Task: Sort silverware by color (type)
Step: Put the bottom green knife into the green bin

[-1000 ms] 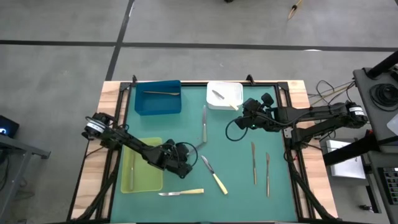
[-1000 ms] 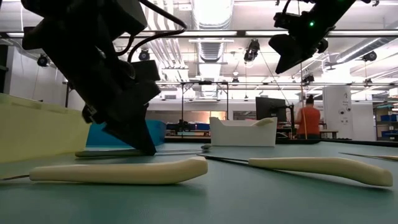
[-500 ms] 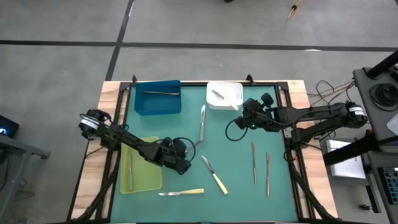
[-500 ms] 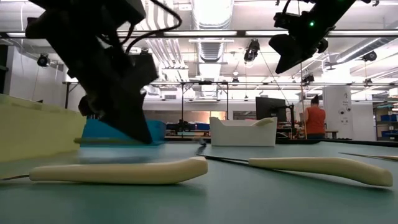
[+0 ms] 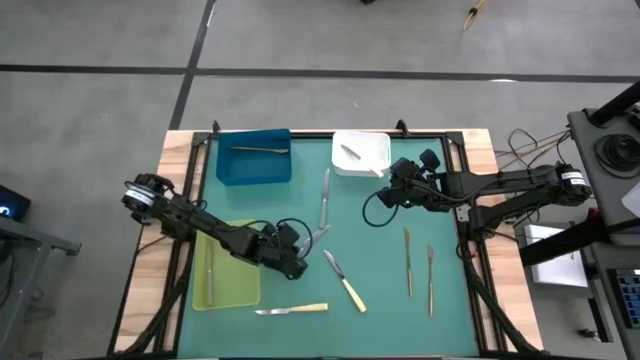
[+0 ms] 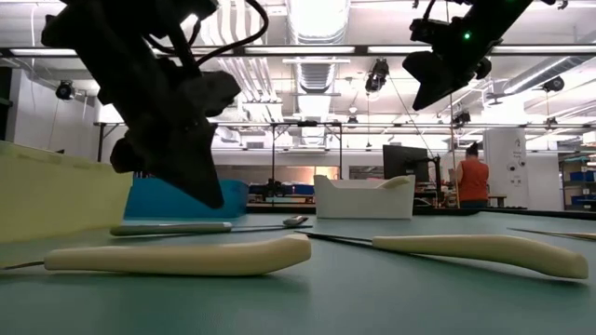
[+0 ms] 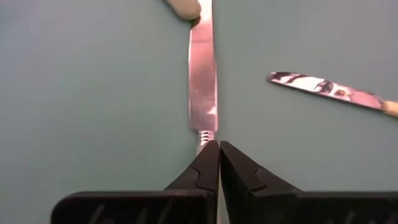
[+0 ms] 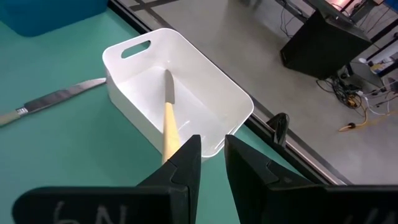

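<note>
The left tool (image 5: pixel 297 262), at lower centre of the high view, had its fingers pressed together just off the handle end of a grey metal knife (image 5: pixel 323 198) lying on the green desk (image 5: pixel 380 300). Risk: with nothing gripped, any sweep would push the knife askew towards the yellow-handled knife (image 5: pixel 344 280) nearby. The left arm reached low and diagonally. The right tool (image 5: pixel 393 192) waited beside the white tray (image 5: pixel 382 143), its fingers slightly apart.

Bare mat (image 5: pixel 380 270) — between scattered knives (image 5: pixel 344 280)
</note>
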Available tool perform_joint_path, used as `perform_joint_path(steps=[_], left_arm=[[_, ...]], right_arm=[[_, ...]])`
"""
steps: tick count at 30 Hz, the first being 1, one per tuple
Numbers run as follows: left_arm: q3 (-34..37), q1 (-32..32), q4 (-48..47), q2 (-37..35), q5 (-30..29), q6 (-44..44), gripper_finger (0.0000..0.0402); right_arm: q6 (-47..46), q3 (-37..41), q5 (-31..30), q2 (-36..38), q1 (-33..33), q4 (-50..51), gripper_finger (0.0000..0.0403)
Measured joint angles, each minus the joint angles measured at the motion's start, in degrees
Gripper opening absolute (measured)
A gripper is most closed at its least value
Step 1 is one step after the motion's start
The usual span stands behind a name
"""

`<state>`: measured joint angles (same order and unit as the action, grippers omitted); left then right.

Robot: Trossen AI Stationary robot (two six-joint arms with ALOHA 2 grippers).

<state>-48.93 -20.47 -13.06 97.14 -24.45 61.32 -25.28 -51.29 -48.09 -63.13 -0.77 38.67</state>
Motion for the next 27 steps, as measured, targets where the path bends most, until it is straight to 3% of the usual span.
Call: perform_joint_path(steps=[6, 10, 15, 21, 27], left_arm=[[-0.02, -0.12, 3.38, 0.11, -0.59, -10.7, 0.0002], [-0.02, -0.13, 4.07, -1.1, -4.41, -17.61, 0.0001], [-3.81, 0.76, -0.82, -1.92, -5.2, -19.09, 0.0001], [-9.48, 1.49, -7.63, 2.33, -5.05, -20.33, 0.0], [-11.19, 1.46, -11.48, 5.41, -1.33, -19.74, 0.0002]], right_arm=[[0.0, 0.0, 0.02, 0.0, 0.0, 0.01, 0.0063], [0.0, 0.0, 0.02, 0.0, 0.0, 0.01, 0.0063], [0.0, 0.0, 0.01, 0.0, 0.0, 0.01, 0.0063], [0.0, 0.0, 0.02, -0.01, 0.01, -0.02, 0.0063], [-0.02, 0.0, 0.02, 0.0, 0.0, -0.02, 0.0063]])
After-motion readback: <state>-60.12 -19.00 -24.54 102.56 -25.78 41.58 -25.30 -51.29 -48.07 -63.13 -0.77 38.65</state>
